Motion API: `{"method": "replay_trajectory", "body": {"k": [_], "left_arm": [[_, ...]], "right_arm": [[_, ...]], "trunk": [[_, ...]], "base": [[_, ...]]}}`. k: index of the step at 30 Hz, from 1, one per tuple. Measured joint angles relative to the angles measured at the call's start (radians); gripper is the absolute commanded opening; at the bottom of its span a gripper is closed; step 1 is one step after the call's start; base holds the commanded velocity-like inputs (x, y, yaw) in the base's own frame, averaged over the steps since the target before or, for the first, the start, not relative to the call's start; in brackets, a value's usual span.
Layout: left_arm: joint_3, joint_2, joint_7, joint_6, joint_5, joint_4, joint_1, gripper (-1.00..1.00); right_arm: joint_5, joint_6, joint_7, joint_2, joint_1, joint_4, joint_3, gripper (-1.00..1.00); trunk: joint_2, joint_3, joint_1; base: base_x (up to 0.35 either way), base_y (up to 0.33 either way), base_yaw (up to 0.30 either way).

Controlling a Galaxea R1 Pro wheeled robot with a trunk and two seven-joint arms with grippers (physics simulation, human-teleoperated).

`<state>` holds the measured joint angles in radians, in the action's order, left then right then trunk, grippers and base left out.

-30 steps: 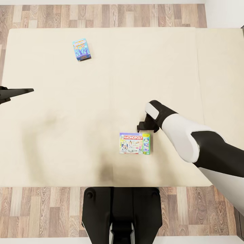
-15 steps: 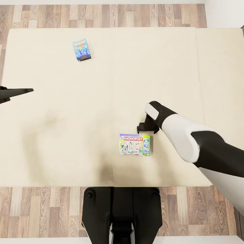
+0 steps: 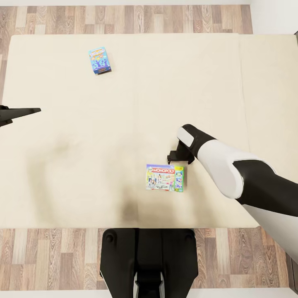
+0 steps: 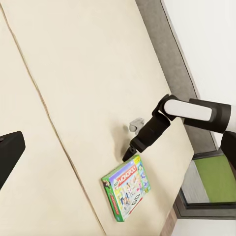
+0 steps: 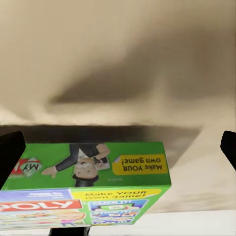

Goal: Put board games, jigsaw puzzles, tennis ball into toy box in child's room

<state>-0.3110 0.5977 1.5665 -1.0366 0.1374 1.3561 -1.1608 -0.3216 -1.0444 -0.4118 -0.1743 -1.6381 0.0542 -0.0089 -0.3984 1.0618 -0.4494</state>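
I have the right hand (image 3: 171, 157) low over the bed (image 3: 124, 103), just beyond the far edge of the Monopoly box (image 3: 165, 177), which lies flat near the bed's near edge. In the right wrist view both fingertips (image 5: 11, 152) sit wide apart at the edges, so that hand is released, with the box's green side between them. The left hand (image 3: 20, 112) hangs over the bed's left side; I cannot tell whether it is released or clenched. The small blue game box (image 3: 99, 60) lies far up the bed. My worry: the soft mattress gives, so a finger may shove the box instead of straddling it.
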Motion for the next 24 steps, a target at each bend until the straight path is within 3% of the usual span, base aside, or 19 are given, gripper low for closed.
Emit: {"method": "replay_trajectory", "body": {"k": [24], "left_arm": [[0.001, 0.000, 0.000, 0.000, 0.000, 0.000, 0.000, 1.00]], "right_arm": [[0.000, -0.001, 0.000, 0.000, 0.000, -0.037, 0.000, 1.00]], "trunk": [[0.000, 0.000, 0.000]], "base": [[0.000, 0.000, 0.000]]}}
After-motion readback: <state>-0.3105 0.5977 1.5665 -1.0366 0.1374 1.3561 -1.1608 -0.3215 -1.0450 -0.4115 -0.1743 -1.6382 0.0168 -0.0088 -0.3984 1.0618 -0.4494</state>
